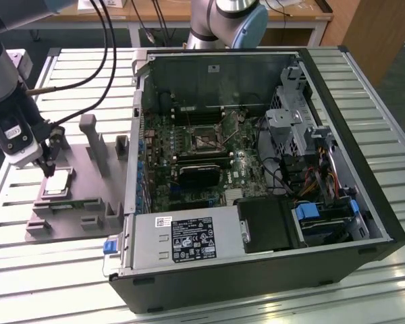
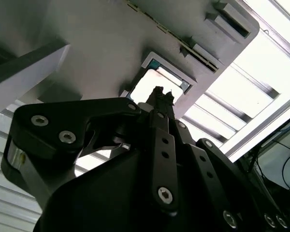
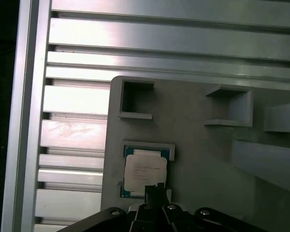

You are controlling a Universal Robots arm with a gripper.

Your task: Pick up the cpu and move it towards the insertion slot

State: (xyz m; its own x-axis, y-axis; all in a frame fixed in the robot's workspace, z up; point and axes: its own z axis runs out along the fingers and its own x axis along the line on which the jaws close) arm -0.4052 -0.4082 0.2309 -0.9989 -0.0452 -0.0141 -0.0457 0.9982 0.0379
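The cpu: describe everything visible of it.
The cpu is a small flat square chip with a shiny silver metal top, faint print, and a thin greenish rim. It lies flat in a recess of the grey tray, on the exterior view's left, outside the computer case. The gripper hangs right over one edge; contact cannot be told.

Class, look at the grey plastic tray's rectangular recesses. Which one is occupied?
The recess nearest the black gripper: it holds the flat square silver-topped chip. In the first wrist view, the grey tray's three other recesses are empty.
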